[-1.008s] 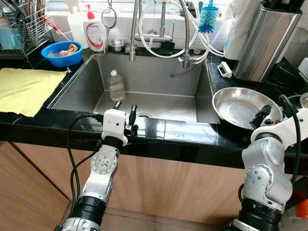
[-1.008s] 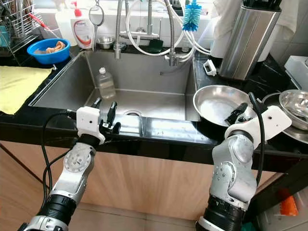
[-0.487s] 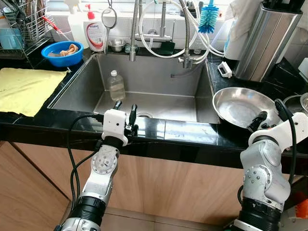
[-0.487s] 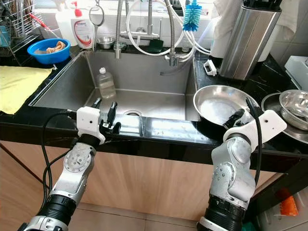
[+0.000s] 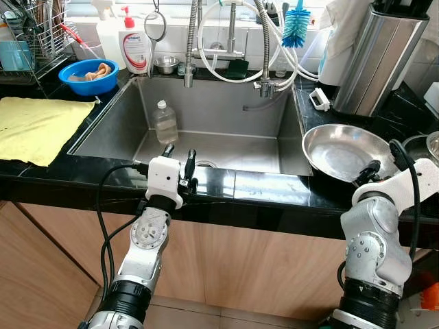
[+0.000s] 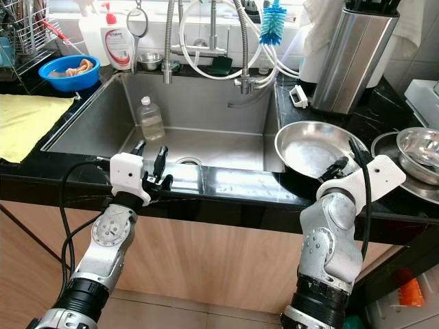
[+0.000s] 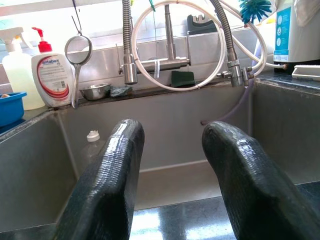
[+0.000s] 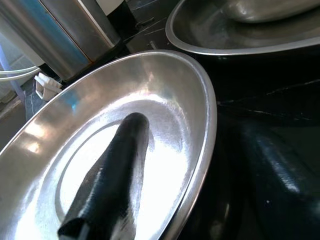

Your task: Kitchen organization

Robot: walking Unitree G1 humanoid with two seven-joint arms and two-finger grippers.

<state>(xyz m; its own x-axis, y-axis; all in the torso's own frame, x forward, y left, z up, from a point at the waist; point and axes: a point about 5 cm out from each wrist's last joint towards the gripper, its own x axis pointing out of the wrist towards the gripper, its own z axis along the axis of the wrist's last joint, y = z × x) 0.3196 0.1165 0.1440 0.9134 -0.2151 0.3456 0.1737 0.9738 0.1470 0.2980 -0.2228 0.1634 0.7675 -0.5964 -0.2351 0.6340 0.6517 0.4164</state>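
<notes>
Right hand: the right hand is at the lower right of the frame, at the near rim of the steel bowl; in the right wrist view one finger lies over the inside of the bowl and the other finger is outside, below the rim; so the fingers are apart with the rim between them, not yet pressed together on it.

Left hand: the left hand rests at the front edge of the black counter, lower centre of the frame; its two fingers are apart and hold nothing; they point toward the sink.

Task thing: the steel bowl stands on the counter, right of the sink and in front of the tall steel container; a second steel bowl sits further to the right.

Other things: a plastic bottle stands inside the sink; a blue bowl and a yellow cloth are in the upper left of the frame.

Step in hand: I judge that the robot is taking hold of the steel bowl by its rim, to move it somewhere.

Next move: the fingers must close firmly on the thin rim; the metal looks smooth, so the bowl may slip or tilt when lifted; a slow lift is wise.
</notes>
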